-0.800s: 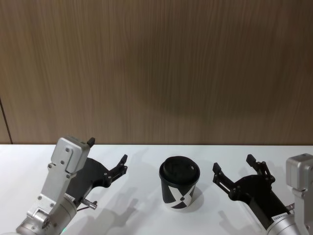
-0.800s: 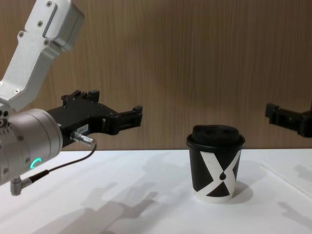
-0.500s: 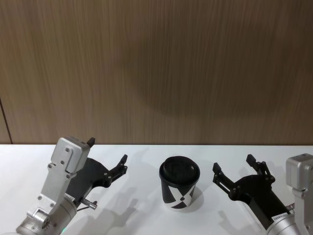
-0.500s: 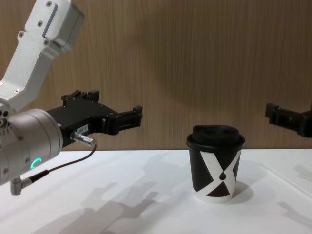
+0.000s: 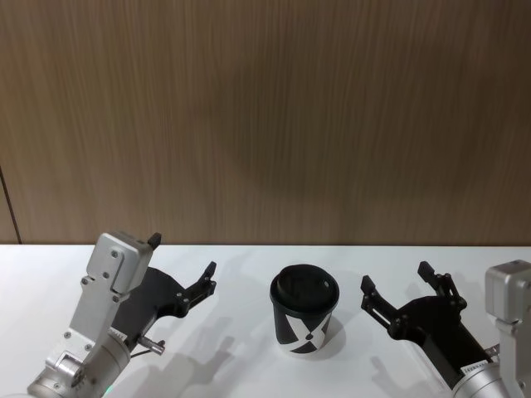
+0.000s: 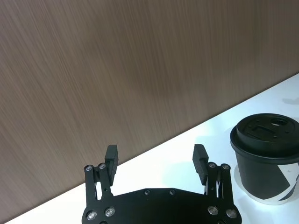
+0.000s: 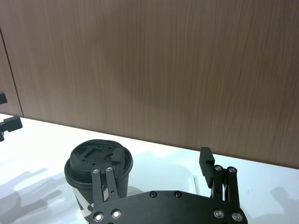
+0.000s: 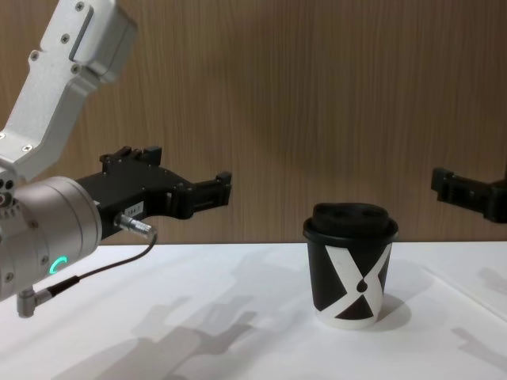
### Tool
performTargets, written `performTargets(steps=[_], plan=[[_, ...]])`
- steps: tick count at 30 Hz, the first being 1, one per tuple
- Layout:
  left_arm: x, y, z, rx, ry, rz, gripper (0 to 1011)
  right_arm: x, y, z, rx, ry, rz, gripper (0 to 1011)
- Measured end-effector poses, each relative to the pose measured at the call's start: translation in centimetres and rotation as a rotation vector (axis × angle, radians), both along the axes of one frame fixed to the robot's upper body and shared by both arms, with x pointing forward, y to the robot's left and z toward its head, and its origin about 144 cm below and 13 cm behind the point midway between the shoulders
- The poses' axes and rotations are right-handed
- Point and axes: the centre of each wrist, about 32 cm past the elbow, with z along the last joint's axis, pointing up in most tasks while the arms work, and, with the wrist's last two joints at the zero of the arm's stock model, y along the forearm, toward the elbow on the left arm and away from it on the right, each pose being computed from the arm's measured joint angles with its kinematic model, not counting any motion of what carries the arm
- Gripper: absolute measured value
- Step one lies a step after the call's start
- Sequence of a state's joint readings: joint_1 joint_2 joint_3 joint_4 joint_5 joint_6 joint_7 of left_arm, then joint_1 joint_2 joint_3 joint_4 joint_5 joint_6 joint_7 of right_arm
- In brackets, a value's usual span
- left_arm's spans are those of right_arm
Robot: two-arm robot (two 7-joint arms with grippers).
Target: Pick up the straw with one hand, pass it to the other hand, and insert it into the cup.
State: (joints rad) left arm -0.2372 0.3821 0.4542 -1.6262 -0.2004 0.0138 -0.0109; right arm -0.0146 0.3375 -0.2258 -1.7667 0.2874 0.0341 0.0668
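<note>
The left gripper is held above the white table, pointing toward the wood-grain wall. Its two black fingers stand parallel and wide apart, with bare tabletop between them. Behind the fingers, the linkages join a black plate fastened with silver screws.

The black paper cup stands upright on the table, outboard of one finger and near it without touching. Its black domed lid is fitted, with a small opening visible in the top. A white section of the pattern and the white base are visible low on the cup wall.
</note>
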Motion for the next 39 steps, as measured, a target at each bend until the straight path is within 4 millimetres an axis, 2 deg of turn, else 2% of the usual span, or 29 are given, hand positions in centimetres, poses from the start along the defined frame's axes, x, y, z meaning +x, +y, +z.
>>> performTargets(steps=[39], plan=[[0.0,0.0,0.0,0.0,0.0,0.0,1003,-0.16,-0.36,-0.07,-0.021,0.014,0.001,1001]])
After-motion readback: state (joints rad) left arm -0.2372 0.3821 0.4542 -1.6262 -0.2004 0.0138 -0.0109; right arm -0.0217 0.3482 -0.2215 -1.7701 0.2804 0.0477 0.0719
